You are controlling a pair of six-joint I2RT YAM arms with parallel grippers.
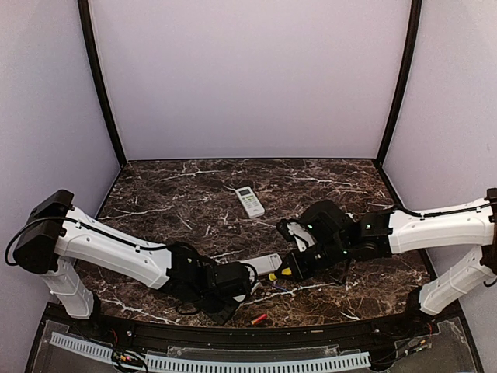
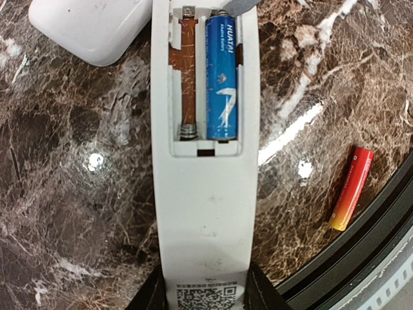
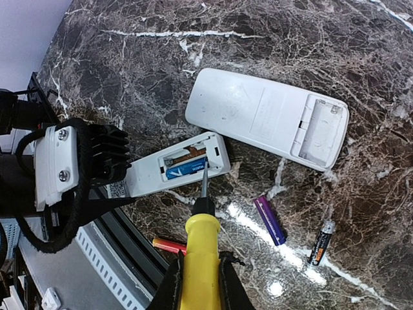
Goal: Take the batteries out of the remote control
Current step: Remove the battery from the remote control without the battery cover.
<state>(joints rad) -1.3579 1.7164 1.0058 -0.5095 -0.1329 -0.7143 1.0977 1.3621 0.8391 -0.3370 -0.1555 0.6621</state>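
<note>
My left gripper (image 2: 205, 290) is shut on the near end of a slim white remote control (image 2: 205, 194), which lies back-up with its compartment open. One blue battery (image 2: 221, 77) sits in the right slot; the left slot is empty. A red-orange battery (image 2: 352, 188) lies loose on the table to its right. My right gripper (image 3: 200, 278) is shut on a yellow-handled screwdriver (image 3: 201, 239), whose tip rests at the end of the blue battery (image 3: 184, 169). From above, the left gripper (image 1: 242, 280) and right gripper (image 1: 299, 264) meet at the remote (image 1: 265, 263).
A larger white remote (image 3: 258, 116) lies back-up beyond, its compartment (image 3: 319, 132) open and empty. A purple battery (image 3: 269, 219) and a black battery (image 3: 321, 242) lie loose on the marble. Another remote (image 1: 249, 200) lies face-up mid-table. The table's black front edge (image 2: 361, 258) is close.
</note>
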